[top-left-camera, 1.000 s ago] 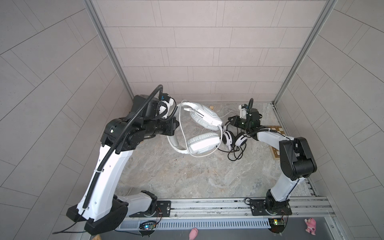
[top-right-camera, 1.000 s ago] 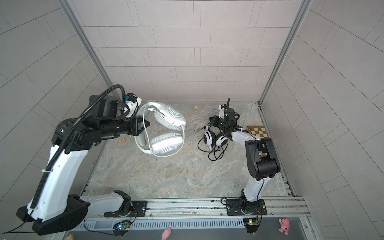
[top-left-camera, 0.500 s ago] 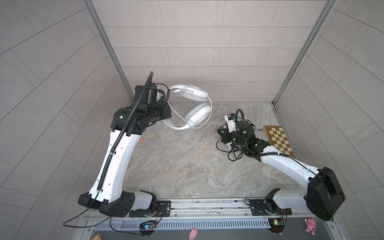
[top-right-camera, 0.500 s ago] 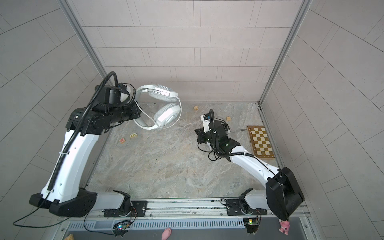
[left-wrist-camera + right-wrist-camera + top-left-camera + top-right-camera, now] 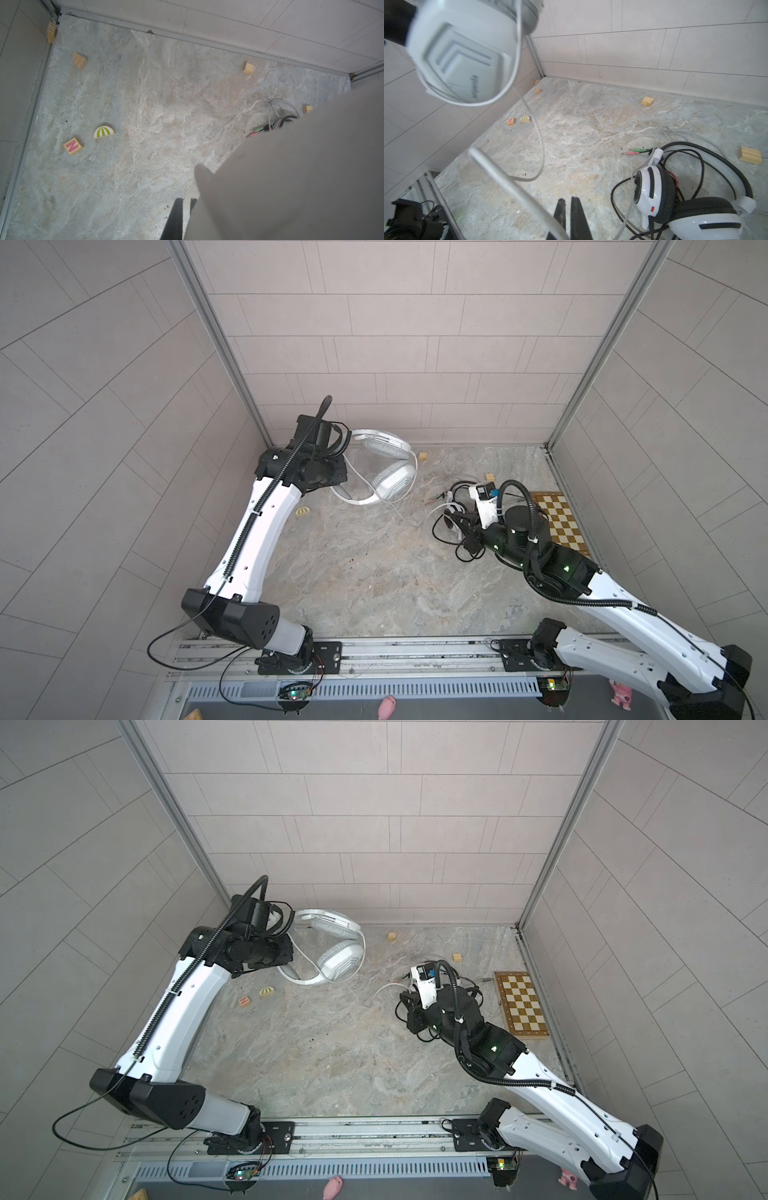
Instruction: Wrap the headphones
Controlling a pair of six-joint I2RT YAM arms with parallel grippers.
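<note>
Holding the white headset (image 5: 392,479) aloft near the back left corner, the left gripper (image 5: 341,443) is clamped on its headband. The grey cable (image 5: 537,128) hangs from the headset toward the floor, then runs to the right gripper (image 5: 569,209), which sits low on the right. That gripper's jaws are together. The cable passes right beside them, but I cannot tell whether it is pinched between them. The black-and-white headset (image 5: 654,193) lies on the floor just beside the right gripper, in a tangle of its black cable, with pink and green plugs (image 5: 634,151) near it.

The step looks like winding the grey cable around the white headset. To do it well, the right gripper should keep the cable lightly taut, lay each turn snug, and stay clear of the black tangle so nothing snags.

Writing: a word is printed on the white ear cup, too blurred to read. A wooden block (image 5: 73,146) on the floor shows a pink letter N.
</note>
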